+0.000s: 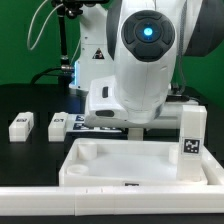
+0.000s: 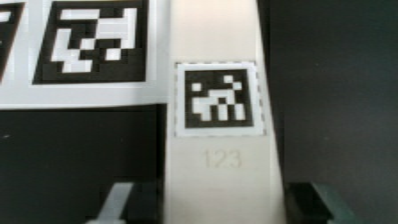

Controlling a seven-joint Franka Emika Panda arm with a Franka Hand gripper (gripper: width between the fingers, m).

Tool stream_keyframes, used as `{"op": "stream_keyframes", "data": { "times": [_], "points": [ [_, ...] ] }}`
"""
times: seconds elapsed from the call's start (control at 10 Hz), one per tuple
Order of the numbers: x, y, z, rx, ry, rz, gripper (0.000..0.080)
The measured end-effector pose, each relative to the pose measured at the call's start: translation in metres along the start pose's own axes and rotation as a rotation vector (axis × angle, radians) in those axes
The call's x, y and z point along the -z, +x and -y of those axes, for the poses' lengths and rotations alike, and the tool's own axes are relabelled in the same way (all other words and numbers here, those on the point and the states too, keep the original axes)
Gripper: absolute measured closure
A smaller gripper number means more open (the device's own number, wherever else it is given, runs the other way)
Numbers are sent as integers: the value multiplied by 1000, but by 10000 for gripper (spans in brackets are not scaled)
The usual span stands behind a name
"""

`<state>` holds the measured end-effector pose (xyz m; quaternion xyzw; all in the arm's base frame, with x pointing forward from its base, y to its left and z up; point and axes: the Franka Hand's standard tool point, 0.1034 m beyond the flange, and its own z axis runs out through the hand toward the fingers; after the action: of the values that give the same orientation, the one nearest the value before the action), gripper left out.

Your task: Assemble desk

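Note:
In the wrist view a long white desk leg (image 2: pixel 217 160) with a black-and-white tag runs between my fingers. My gripper (image 2: pixel 217 205) is shut on it, one finger against each long side. The arm's body hides part of this leg and my fingers in the exterior view. The white tray-like tabletop (image 1: pixel 130 160) lies in front of the arm. Two more small white legs (image 1: pixel 21 126) (image 1: pixel 56 124) lie on the black table at the exterior view's left. Another tagged leg (image 1: pixel 191 130) stands upright at the tabletop's front right corner.
The marker board (image 2: pixel 71 45) lies flat right beside the gripped leg, and a strip of it shows behind the arm (image 1: pixel 95 128). A white border rail (image 1: pixel 40 200) runs along the front edge. A stand with cables rises at the back.

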<state>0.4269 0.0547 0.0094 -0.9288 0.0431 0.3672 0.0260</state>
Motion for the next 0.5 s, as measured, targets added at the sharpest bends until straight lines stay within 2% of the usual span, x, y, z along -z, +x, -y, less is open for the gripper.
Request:
{"op": "stream_keyframes", "data": {
  "times": [0.1, 0.2, 0.3, 0.4, 0.5],
  "points": [
    [5, -1, -1, -1, 3, -6, 511],
    [27, -9, -6, -9, 20, 4, 511],
    [60, -14, -16, -23, 41, -37, 511],
    [85, -19, -25, -36, 58, -94, 511],
    [94, -25, -33, -33, 41, -109, 511]
  ]
}}
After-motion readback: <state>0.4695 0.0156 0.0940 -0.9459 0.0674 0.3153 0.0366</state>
